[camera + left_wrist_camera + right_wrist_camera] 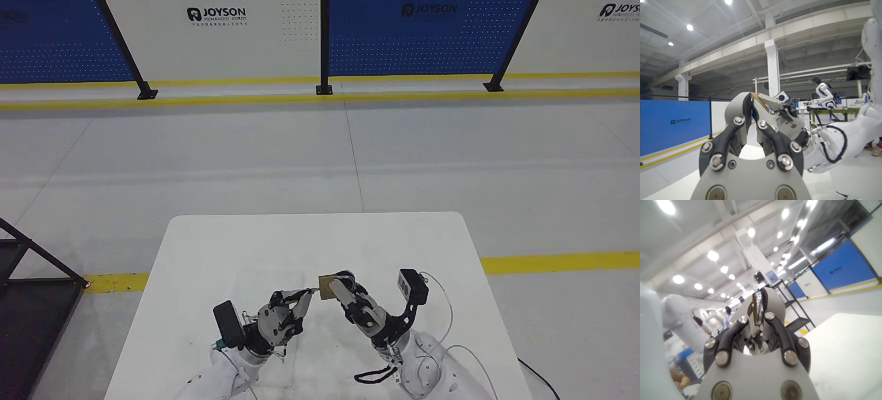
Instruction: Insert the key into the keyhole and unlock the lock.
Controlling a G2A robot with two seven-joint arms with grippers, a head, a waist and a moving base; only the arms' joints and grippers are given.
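- At the far left of the top view we see a black metal rack [40, 300] standing on the floor just beside the white table [400, 250].
- Both arms come in over the table's near edge. Their tools meet above the near middle of the table, and the left arm is the one on the left in the top view.
- The left tool [297, 302] points to the right, toward the other tool. In its own wrist view we see its two dark-padded fingers [746, 106] drawn close together, with only a slim gap between the pads.
- From its tip a thin pale sliver, which we take for the key [312, 293], reaches toward the lock. That tool is pinching it, but it is too small for us to tell whether its end sits in the keyhole.
- The lock [328, 283], a brass padlock, sits between the two tools, just to the right of the key.
- The right tool [340, 290] is clamped on the lock. In the right wrist view we see the brass body edge-on and the shiny shackle gripped between its fingers.
- In the left wrist view the brass edge of the lock shows just beyond the left tool's fingertips, with the right tool's pale fingers behind it.
- To the right of the table a yellow line [560, 263] crosses the grey floor, and blue and white barrier panels [420, 35] stand along the rear.
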